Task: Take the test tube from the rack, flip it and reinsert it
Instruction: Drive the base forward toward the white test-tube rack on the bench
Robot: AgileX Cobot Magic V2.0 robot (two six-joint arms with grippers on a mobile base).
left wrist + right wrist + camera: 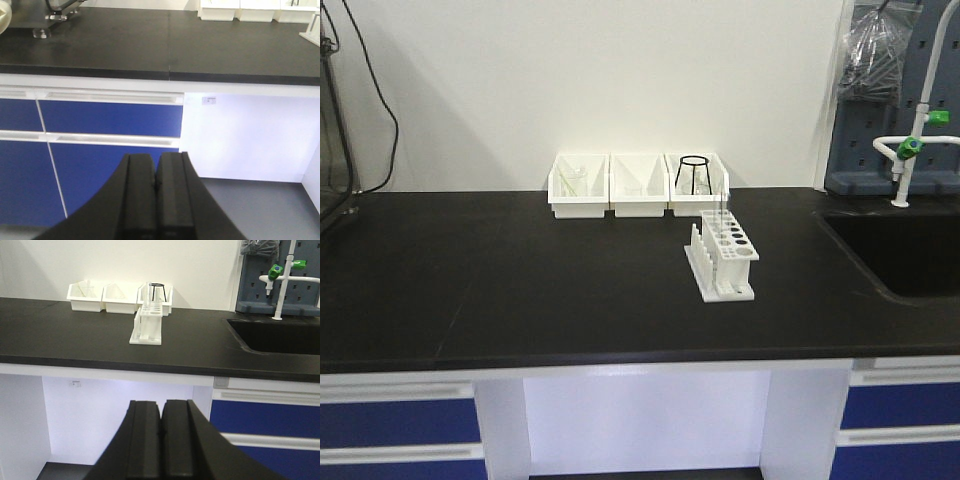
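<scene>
Exterior front-facing view puts the white plastic rack (725, 258) on the matt black worktop (520, 290), right of centre, with the test tube (723, 212) upright in a far hole, near the white bins (638, 185). The left claw (156, 167) and right claw (161, 412) are each pressed together, empty, in front of the worktop edge. Slim, smooth, clear glass may slip or crack under pinching, and a slanted pull could tip the light rack.
</scene>
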